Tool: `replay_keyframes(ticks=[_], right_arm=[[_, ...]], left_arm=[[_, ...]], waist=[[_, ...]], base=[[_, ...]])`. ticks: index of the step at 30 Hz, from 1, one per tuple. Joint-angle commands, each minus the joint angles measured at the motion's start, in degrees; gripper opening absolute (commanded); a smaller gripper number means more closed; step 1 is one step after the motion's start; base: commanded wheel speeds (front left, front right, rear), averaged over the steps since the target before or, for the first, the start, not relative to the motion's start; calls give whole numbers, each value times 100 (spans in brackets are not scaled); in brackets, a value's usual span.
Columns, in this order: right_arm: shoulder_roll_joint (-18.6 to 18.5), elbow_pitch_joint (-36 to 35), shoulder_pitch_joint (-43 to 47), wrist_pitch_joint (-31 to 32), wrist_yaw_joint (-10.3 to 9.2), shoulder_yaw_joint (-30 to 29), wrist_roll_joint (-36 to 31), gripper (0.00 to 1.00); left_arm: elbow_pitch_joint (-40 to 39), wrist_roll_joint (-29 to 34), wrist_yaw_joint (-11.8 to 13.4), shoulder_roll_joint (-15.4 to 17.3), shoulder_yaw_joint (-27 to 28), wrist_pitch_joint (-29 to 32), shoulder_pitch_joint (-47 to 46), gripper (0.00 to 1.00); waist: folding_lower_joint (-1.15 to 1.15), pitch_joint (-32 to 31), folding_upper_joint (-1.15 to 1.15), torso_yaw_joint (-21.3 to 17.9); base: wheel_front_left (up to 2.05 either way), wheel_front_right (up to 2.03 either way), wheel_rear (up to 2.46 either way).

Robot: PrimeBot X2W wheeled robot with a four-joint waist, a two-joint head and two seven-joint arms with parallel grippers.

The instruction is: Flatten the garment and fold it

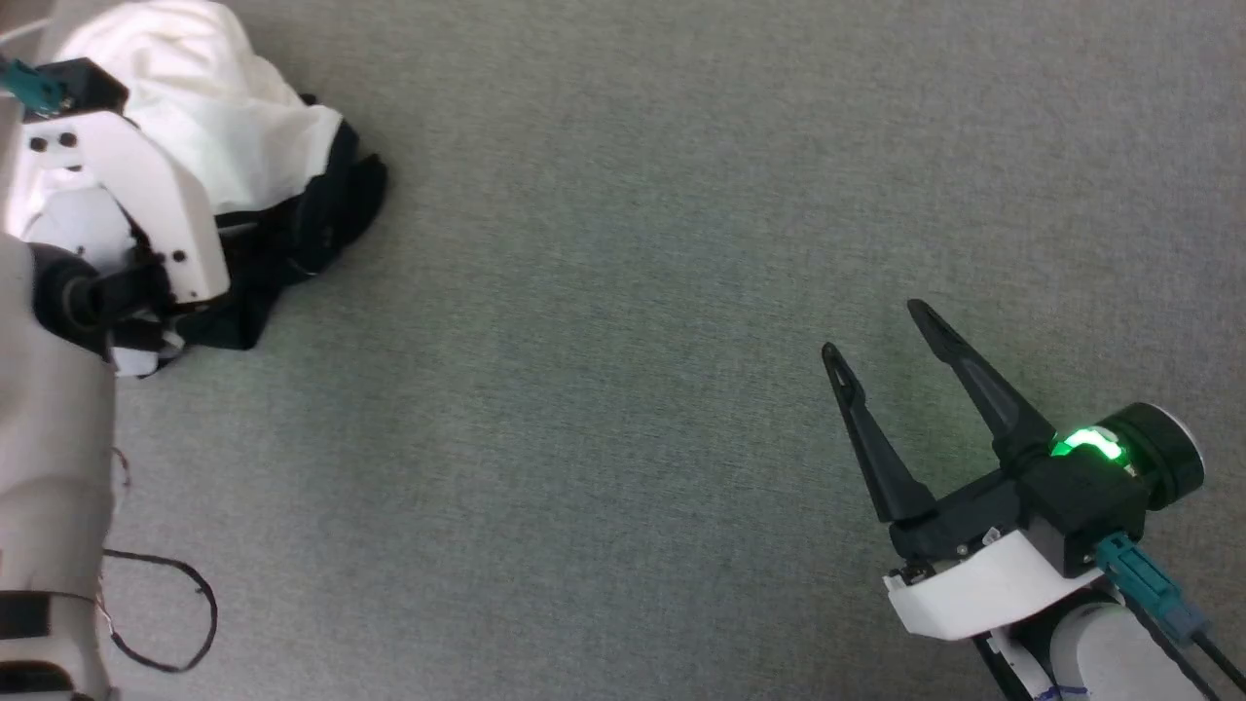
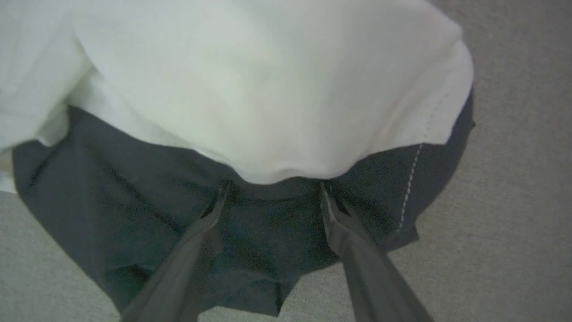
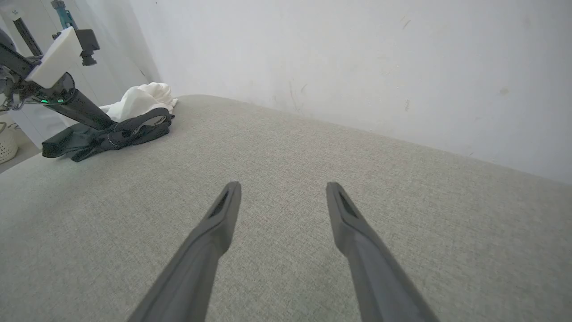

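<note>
The garment (image 1: 243, 136) lies crumpled at the far left of the grey surface, with white cloth bunched over black cloth. My left arm's pale wrist (image 1: 127, 195) hangs over it and hides the fingers there. In the left wrist view my left gripper (image 2: 273, 188) is open, its fingertips (image 2: 222, 192) pressed onto the black cloth (image 2: 134, 201) just below a white fold (image 2: 268, 89). The garment (image 3: 134, 112) also lies far left in the right wrist view, where a dark left finger (image 3: 82, 109) slants down into it. My right gripper (image 1: 874, 329) (image 3: 282, 185) hovers open and holds nothing, far to the right of the garment.
The grey fabric surface (image 1: 623, 341) stretches wide between the garment and my right gripper. A white wall (image 3: 357, 58) rises behind its far edge. A woven basket (image 3: 5, 143) stands beyond the left edge. A thin black cable (image 1: 165, 623) loops beside my left arm.
</note>
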Motion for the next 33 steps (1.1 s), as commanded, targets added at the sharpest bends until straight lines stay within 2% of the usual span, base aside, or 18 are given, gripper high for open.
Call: replay_keyframes(ticks=[1,4,5,8,15,24,30,33], right_arm=[[-14,-59,-112,-18,31,-4,-42,100],[22,-79,-160,-36,31,-102,-107,100],[44,-81,-167,-44,31,-145,-126,100],[80,-54,-177,-73,31,-240,-158,100],[161,253,-75,-211,31,-388,-162,100],[412,852,184,-482,31,-579,-134,100],[518,1185,383,-585,31,-840,-135,100],[560,1305,447,-617,31,-959,-123,100]], left_arm=[[67,-6,37,68,-24,132,11,100],[158,-25,72,119,-49,306,146,100],[194,-85,71,96,-33,363,194,0],[220,-215,53,72,3,407,275,0],[60,-483,-5,58,251,-395,226,0],[-423,-312,-45,344,447,-2627,-175,0],[-1018,-190,-50,348,128,-3637,-238,0],[-1411,-202,-50,340,-73,-3946,-229,0]], waist=[[-1,302,0,-266],[-1,356,0,-299],[-1,362,0,-301],[-1,326,0,-299],[-1,-197,0,-260],[-1,-1295,0,-340],[-1,-1945,0,-483],[-1,-2199,0,-596]], base=[[0,0,0],[0,0,0],[0,0,0],[0,0,0],[0,0,0],[0,0,0],[0,0,0],[0,0,0]])
